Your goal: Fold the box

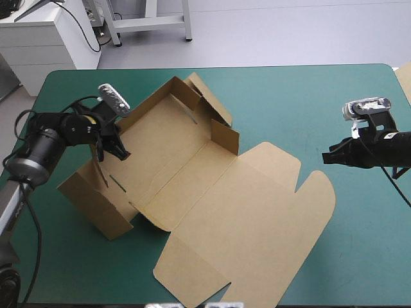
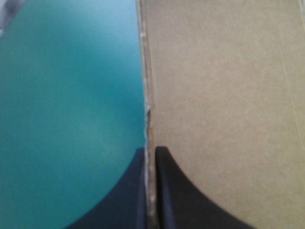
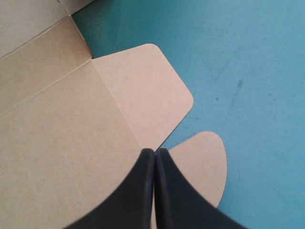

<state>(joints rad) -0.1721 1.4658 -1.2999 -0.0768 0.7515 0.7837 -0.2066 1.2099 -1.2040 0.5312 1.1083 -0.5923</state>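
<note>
The brown box (image 1: 192,173) lies half-formed in the middle of the table, its far walls raised and its lid flat toward the near right. My left gripper (image 1: 119,149) is at the box's left wall, which leans outward. In the left wrist view this gripper (image 2: 150,157) is shut on the edge of the box (image 2: 224,95), with the board's thin edge running between the fingers. My right gripper (image 1: 329,157) hovers shut to the right of the lid, touching nothing. Ahead of that gripper (image 3: 155,155) lie the rounded flaps of the box (image 3: 57,119).
Bare teal-green cover (image 1: 334,96) stretches along the far right and the near left of the table. A corner of pale board (image 1: 404,80) shows at the table's right edge. A white cabinet (image 1: 38,38) stands beyond the far left corner.
</note>
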